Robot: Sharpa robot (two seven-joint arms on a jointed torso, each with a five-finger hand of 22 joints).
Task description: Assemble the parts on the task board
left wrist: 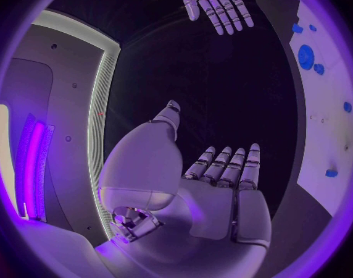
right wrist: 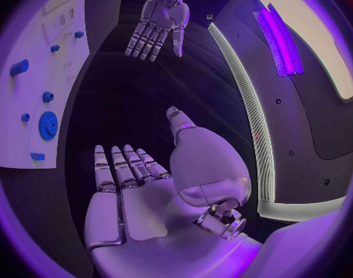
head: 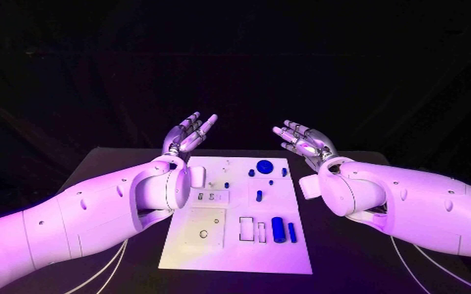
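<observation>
The task board [head: 211, 239] lies flat in the middle of the black desk [head: 363, 260], its long side running from the near edge toward the far edge. Small blue parts sit on it: a round toothed disc [head: 264, 166] close to the board's far edge, a small peg [head: 259, 195] nearer the board's middle, and an upright blue cylinder [head: 278, 229] with a slimmer blue piece [head: 291, 231] just beside it, toward the board's near right corner. Pale rectangular slots [head: 246, 229] lie just left of the cylinder, and a square plate [head: 203, 233] takes up the board's near left part.

The left hand [head: 189, 135] is raised above the far left corner of the board, palm turned inward, its fingers [left wrist: 232, 167] stretched out and slightly apart, holding nothing. The right hand [head: 303, 139] is raised above the far right corner of the board in a mirrored pose, palm inward, its fingers [right wrist: 123, 167] straight and lightly spread, also holding nothing. The two hands are well apart from each other, and neither touches the board or any part.
</observation>
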